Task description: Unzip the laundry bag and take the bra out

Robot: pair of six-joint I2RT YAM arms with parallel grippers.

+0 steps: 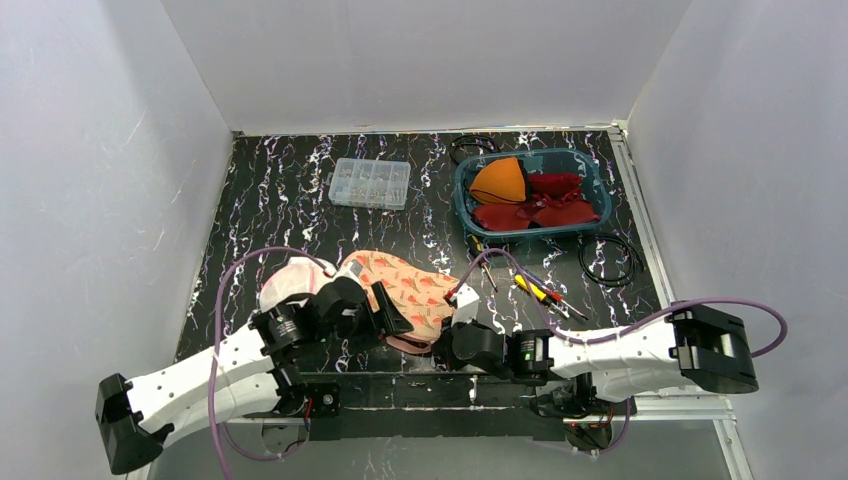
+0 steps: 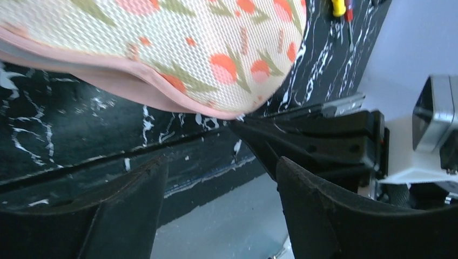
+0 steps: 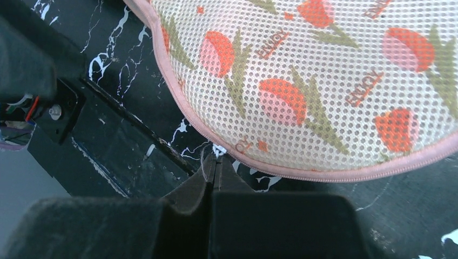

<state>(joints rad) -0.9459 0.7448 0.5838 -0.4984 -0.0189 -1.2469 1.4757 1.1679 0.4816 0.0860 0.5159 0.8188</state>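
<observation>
The laundry bag (image 1: 405, 290) is a cream mesh pouch with orange tulips and a pink zipper edge, lying near the table's front. It fills the top of the right wrist view (image 3: 313, 81) and the left wrist view (image 2: 162, 48). My right gripper (image 3: 215, 160) is shut on the small white zipper pull (image 3: 218, 150) at the bag's near edge. My left gripper (image 2: 216, 178) is open and empty, just below the bag's near edge, not touching it. A pale pink piece (image 1: 290, 283) lies at the bag's left end. The bra inside the bag is hidden.
A teal basket (image 1: 528, 195) with red and orange cloth stands at the back right. A clear parts box (image 1: 370, 183) sits at the back middle. Screwdrivers (image 1: 545, 292) and black cable loops (image 1: 610, 260) lie right of the bag. White walls enclose the table.
</observation>
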